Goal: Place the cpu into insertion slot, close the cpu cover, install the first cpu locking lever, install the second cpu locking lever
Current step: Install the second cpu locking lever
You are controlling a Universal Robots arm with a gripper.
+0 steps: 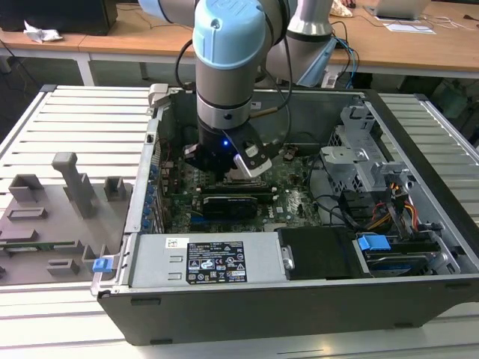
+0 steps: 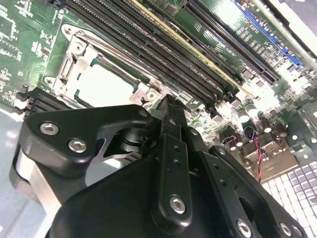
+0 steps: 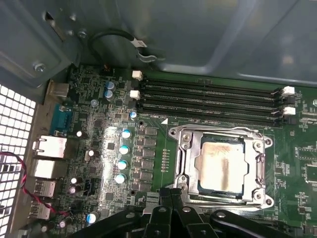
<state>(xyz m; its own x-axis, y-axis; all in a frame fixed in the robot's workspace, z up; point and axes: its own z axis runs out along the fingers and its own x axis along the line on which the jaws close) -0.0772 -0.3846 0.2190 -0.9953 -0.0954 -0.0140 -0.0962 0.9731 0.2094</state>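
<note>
Your gripper [image 2: 168,106] sits low over the motherboard [image 3: 99,144] inside the PC case [image 1: 247,299], jaws pinched narrow w/ nothing between them, tip just beside the socket [image 3: 183,191] edge. The chip [image 3: 221,166] lies in the socket, cover [image 3: 260,168] down around it.

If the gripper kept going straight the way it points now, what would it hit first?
Probably the edge of the cpu cover, which lies closed over the cpu. In the first wrist view the gripper sits just beside that metal frame, though depth is unclear.
</note>
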